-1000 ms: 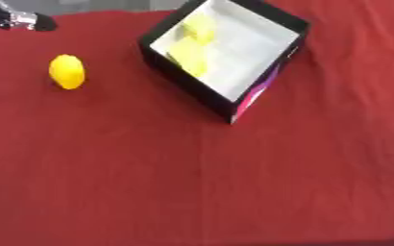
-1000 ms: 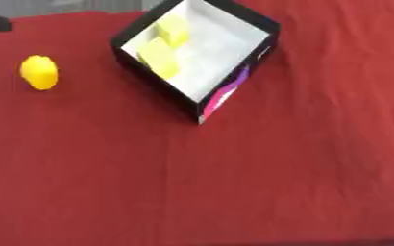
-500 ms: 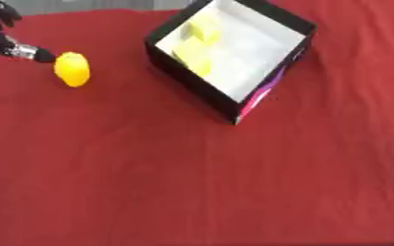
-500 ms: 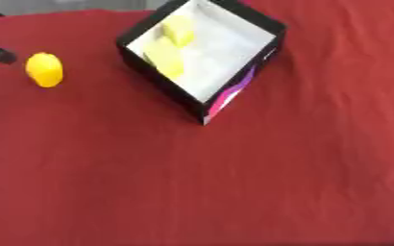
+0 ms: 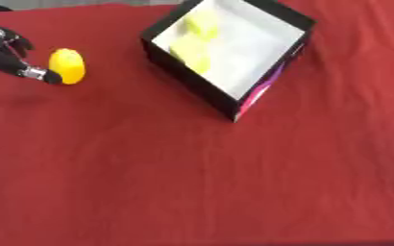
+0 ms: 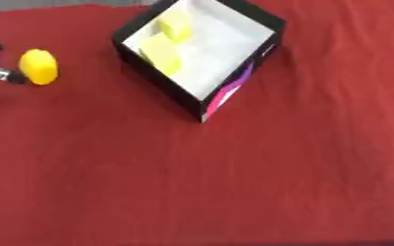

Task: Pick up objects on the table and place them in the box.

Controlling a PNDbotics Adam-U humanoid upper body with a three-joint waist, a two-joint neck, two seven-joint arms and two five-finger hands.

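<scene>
A yellow lemon-shaped object (image 5: 67, 66) lies on the red tablecloth at the far left. My left hand (image 5: 3, 53) comes in from the left edge, and one fingertip (image 5: 47, 76) touches the lemon's lower left side. Its fingers are spread and hold nothing. A black box (image 5: 189, 78) with a white inside stands turned at an angle at the top centre. Two pale yellow objects (image 5: 191, 48) lie inside it near its left wall. My right hand shows in neither view.
The red cloth (image 5: 192, 182) covers the whole table. A strip of grey floor (image 5: 57, 3) shows beyond the far edge at the top left.
My left hand has come down from the upper left corner to the lemon and now touches it. The box sits in the same place.
</scene>
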